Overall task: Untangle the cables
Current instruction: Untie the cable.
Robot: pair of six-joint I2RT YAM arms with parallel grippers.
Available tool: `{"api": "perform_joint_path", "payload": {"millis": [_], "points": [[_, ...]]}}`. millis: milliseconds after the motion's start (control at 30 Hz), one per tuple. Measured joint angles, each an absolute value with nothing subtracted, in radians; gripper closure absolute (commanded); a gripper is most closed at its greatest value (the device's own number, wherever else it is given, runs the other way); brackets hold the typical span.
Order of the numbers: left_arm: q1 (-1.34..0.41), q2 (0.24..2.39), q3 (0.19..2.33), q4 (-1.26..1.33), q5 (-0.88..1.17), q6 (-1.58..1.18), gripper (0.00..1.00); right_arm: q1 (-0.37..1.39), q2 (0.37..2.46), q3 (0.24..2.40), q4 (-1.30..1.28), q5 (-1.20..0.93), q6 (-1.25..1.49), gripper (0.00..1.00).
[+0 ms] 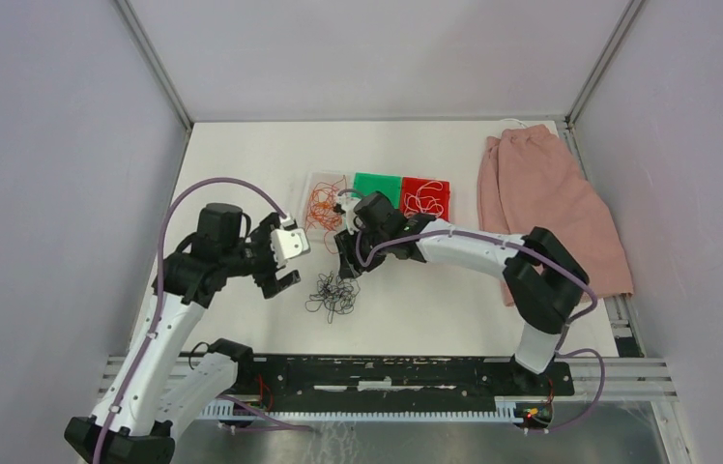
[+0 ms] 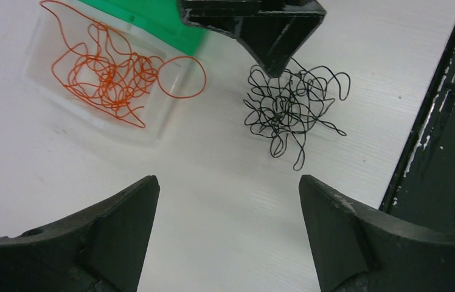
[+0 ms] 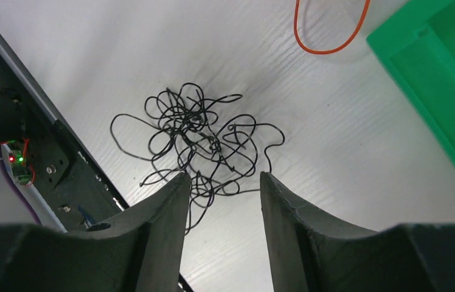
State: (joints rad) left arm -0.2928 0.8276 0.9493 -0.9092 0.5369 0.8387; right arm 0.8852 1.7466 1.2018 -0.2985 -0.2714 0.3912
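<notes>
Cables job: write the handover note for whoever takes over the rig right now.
Left gripper: open, empty, beside the black cables.
Right gripper: jaws apart, poised over the black clump, holding nothing.
Orange cables lie in the clear tray, one loop over its edge; white cables lie in the red tray.
Done: orange and white separated out.
Left: the black clump, tangled and loose on the table, probably bound for the green tray.
</notes>
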Motion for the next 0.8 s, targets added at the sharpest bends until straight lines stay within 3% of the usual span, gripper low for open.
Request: {"api": "perform_joint_path", "payload": {"millis": [200,433,533,633,800], "points": [[-0.293,0.786,0.875,-0.912,0.568,0.855,0.13,0.883,1.871,1.219,-0.255,-0.324,0.386,0.54],[-0.293,0.75,0.869,-0.909,0.598,0.855,0.16,0.881,1.9,1.221,-0.202,-0.376,0.376,0.66],[-0.293,0.742,0.866,-0.908,0.611,0.855,0.16,0.877,1.908,1.223,-0.177,-0.393,0.369,0.78],[-0.293,0.729,0.856,-0.908,0.615,0.855,0.17,0.871,1.914,1.225,-0.165,-0.405,0.365,0.99],[-0.292,0.709,0.844,-0.897,0.639,0.852,0.19,0.861,1.91,1.225,-0.157,-0.425,0.362,1.0]]}}
